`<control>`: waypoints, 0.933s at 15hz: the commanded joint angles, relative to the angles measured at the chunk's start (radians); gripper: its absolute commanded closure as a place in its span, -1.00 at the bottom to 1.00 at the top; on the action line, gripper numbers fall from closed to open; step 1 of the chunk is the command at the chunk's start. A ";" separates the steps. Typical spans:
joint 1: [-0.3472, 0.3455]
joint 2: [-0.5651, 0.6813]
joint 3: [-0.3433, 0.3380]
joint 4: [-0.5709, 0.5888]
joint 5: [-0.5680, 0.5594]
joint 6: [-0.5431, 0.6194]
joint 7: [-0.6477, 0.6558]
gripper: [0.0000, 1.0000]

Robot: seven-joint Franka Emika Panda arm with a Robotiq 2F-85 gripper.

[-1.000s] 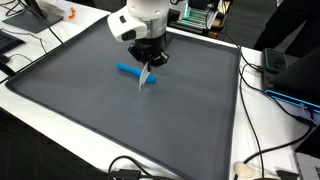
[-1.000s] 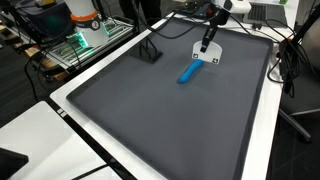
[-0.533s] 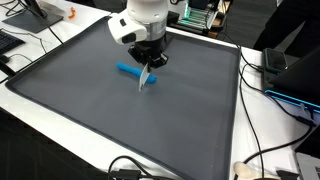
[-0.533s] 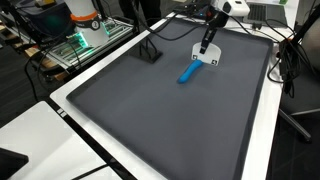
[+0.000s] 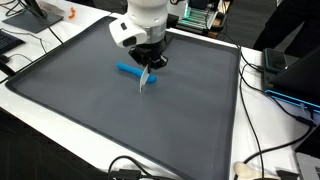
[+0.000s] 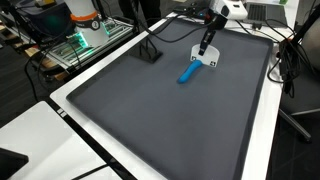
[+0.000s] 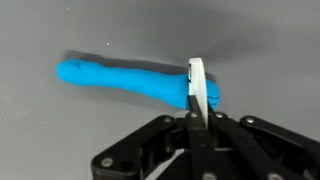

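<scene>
My gripper point(image 7: 196, 116) is shut on a broad flat white plate point(image 7: 197, 84) that sticks out beyond the fingertips. The plate's far end lies over the right part of a blue elongated object point(image 7: 125, 80), which rests on the dark grey mat point(image 7: 260, 50). Whether plate and object touch cannot be told. In both exterior views the gripper point(image 5: 150, 63) point(image 6: 205, 45) hangs above the mat. The white plate point(image 5: 146, 81) points down beside the blue object point(image 5: 127, 70) point(image 6: 188, 72).
The dark mat point(image 5: 90, 110) point(image 6: 150, 120) covers most of a white table point(image 5: 30, 105). A small black stand point(image 6: 150, 52) sits at the mat's far edge. Cables point(image 5: 255, 165), a rack with green lights point(image 6: 80, 42) and laptops point(image 5: 275, 62) surround the table.
The arm has shifted only very slightly. The gripper stays shut on the white plate and the blue object has not moved.
</scene>
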 commanded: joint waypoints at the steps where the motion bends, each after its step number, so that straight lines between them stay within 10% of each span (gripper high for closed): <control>1: -0.003 0.014 -0.010 -0.046 0.009 0.035 -0.018 0.98; 14: -0.018 -0.004 -0.006 -0.083 0.034 0.001 -0.042 0.98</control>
